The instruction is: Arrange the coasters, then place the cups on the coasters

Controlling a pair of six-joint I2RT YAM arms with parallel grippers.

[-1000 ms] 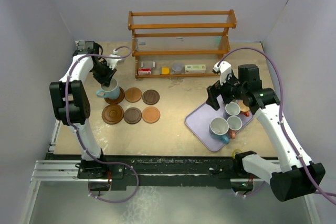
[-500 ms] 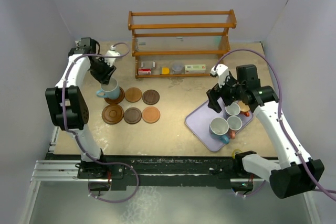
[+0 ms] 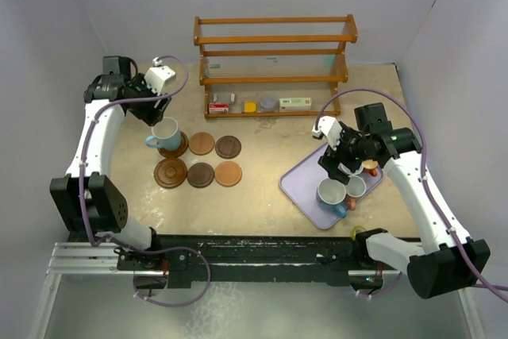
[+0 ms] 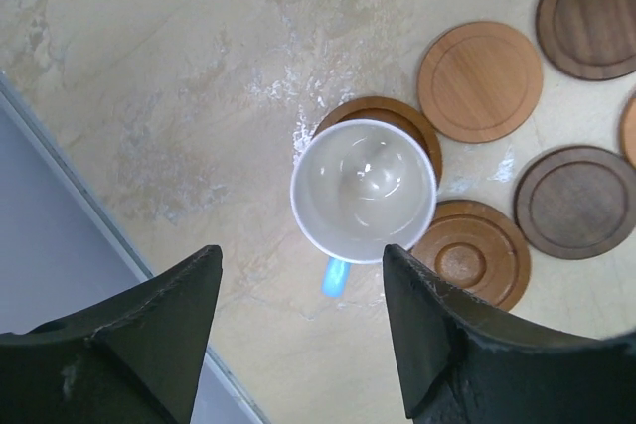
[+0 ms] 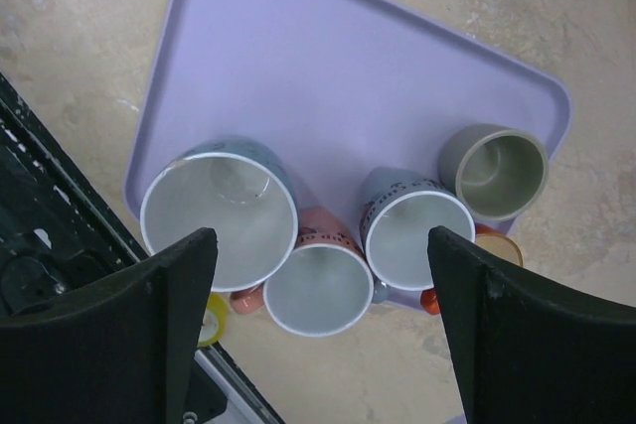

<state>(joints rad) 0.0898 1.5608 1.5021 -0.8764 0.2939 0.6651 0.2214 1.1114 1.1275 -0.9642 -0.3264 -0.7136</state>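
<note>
A light blue cup (image 4: 364,189) (image 3: 164,132) stands upright on the back-left coaster (image 4: 383,111). My left gripper (image 4: 301,275) (image 3: 151,115) is open above and behind it, touching nothing. Five more brown coasters lie bare beside it, among them a grooved one (image 4: 475,255) and a light one (image 4: 480,80). My right gripper (image 5: 320,245) (image 3: 343,171) hangs open over the cups on the lavender tray (image 5: 328,67): a large light blue cup (image 5: 219,220), a pinkish one (image 5: 318,285), a grey-blue one (image 5: 417,238) and a grey one (image 5: 494,171). An orange cup (image 5: 497,245) is mostly hidden.
A wooden rack (image 3: 274,53) with small boxes and round items stands at the back. A yellow roll (image 5: 209,320) lies off the tray's near corner. The table's left edge (image 4: 89,215) runs close to the blue cup. Bare tabletop lies between the coasters and the tray.
My left gripper has opened, let go of the light blue cup on its coaster and drawn back and up. My right gripper has moved nearer over the tray's cups, jaws slightly narrower.
</note>
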